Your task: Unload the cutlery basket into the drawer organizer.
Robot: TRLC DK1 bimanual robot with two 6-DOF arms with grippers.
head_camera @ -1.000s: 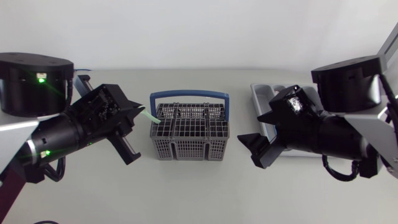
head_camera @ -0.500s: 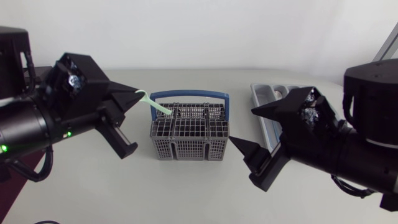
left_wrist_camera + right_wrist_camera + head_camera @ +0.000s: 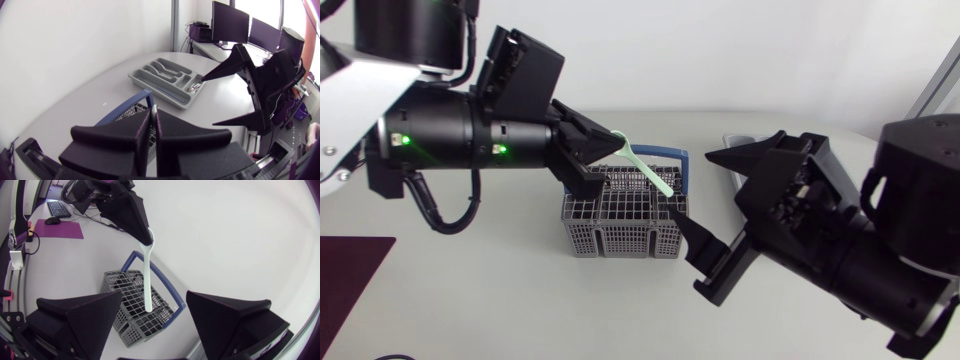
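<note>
A grey cutlery basket with a blue handle stands mid-table. My left gripper hangs above it, shut on one end of a pale green plastic utensil that slants down over the basket. In the right wrist view that utensil hangs from the left gripper in the gap between my right gripper's open fingers, touching neither. From above, the right gripper stands open just right of the basket. The grey drawer organizer lies to the right of the basket; the head view hides most of it behind my right arm.
Some metal cutlery lies in one compartment of the organizer. A dark purple mat sits at the table's front left. My right gripper stands between the basket and the organizer.
My left arm has risen and swung right, lifting the green utensil out over the basket. My right arm has moved left, its open gripper now at the utensil's lower end.
</note>
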